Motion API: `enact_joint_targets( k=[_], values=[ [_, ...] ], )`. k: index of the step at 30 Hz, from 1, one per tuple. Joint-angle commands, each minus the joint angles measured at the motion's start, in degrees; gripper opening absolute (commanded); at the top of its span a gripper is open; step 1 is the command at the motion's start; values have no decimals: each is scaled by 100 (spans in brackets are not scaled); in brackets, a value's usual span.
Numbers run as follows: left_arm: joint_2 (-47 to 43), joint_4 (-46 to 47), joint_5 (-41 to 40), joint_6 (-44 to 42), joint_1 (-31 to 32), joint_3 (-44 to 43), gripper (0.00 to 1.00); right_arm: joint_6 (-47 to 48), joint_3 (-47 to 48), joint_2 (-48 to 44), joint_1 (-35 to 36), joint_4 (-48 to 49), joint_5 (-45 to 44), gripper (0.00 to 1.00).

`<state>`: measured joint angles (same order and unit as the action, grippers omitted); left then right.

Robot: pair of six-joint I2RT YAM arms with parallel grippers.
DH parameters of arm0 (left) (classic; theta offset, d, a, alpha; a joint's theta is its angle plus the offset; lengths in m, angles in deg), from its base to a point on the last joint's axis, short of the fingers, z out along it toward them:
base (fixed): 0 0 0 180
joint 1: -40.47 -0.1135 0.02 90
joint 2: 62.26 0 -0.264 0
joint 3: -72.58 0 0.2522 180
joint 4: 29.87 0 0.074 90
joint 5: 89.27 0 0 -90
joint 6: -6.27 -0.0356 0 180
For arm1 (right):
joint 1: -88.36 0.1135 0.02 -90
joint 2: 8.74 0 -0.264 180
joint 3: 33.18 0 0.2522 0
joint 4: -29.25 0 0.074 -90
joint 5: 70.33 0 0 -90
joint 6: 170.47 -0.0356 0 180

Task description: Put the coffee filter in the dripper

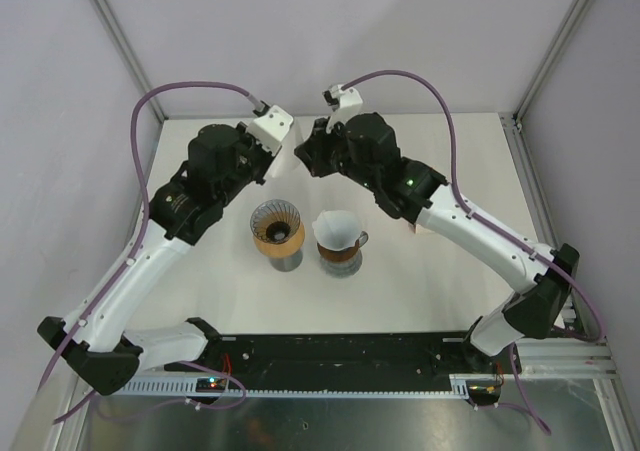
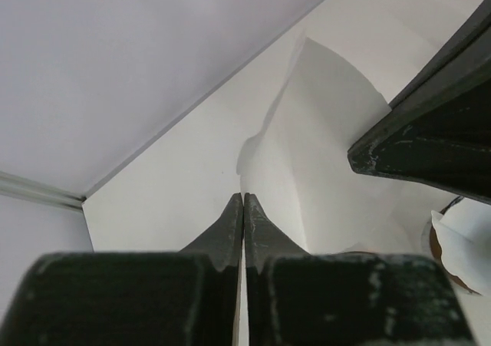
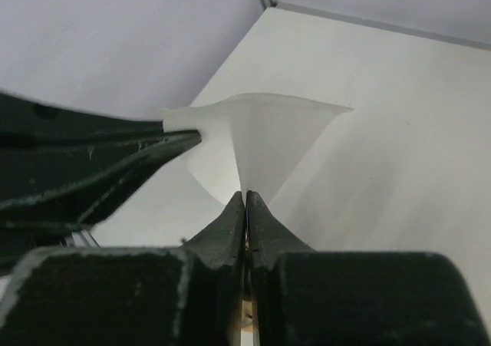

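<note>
Nearest the arm bases, on the white table (image 1: pixel 400 291), stands an empty ribbed dripper (image 1: pixel 277 229). Just to its right is a holder (image 1: pixel 340 239) with white paper in it. Farther back, the two arms meet tip to tip.

The left gripper (image 2: pixel 243 200) has its jaws closed on one edge of a white paper filter (image 3: pixel 268 131). The right gripper (image 3: pixel 245 196) is clamped on the filter's opposite edge. The filter fans open between them and appears lifted off the table, beyond the dripper.

The filter looks very light, thin and floppy, and likely to crease or tear if the arms pull apart. The rim or seam seems the safest place to hold it, pinched gently.
</note>
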<state>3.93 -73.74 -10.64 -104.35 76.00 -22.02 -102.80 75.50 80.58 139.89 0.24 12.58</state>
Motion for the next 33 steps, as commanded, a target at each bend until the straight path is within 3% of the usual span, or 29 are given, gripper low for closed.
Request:
enact_joint_targets(
  k=[1,5,7,11,14,19,24,33],
  values=[
    [-226,-52,321,-150,30,50,0,1018,-266,-448,-16,331,1106,15],
    [-298,-648,1217,-194,14,-66,0,2571,-1044,-1218,71,673,1320,47],
    [-315,-967,1586,-209,15,-174,0,3596,-1425,-1695,154,622,1662,58],
    [-355,-1490,1974,-382,13,-323,0,5852,-1825,-2474,571,-69,2254,76],
    [-341,-1773,2108,-520,26,-405,0,7260,-1946,-2684,1187,-397,1869,87],
    [-294,-2088,2319,-597,65,-569,0,9063,-1813,-2240,2153,-1001,419,89],
    [-230,-2344,2360,-652,101,-690,0,9560,-1142,-1544,2362,-1806,-261,86],
    [-166,-2510,2380,-688,146,-712,0,9929,-441,-568,2376,-2155,-1067,84]
  ],
)
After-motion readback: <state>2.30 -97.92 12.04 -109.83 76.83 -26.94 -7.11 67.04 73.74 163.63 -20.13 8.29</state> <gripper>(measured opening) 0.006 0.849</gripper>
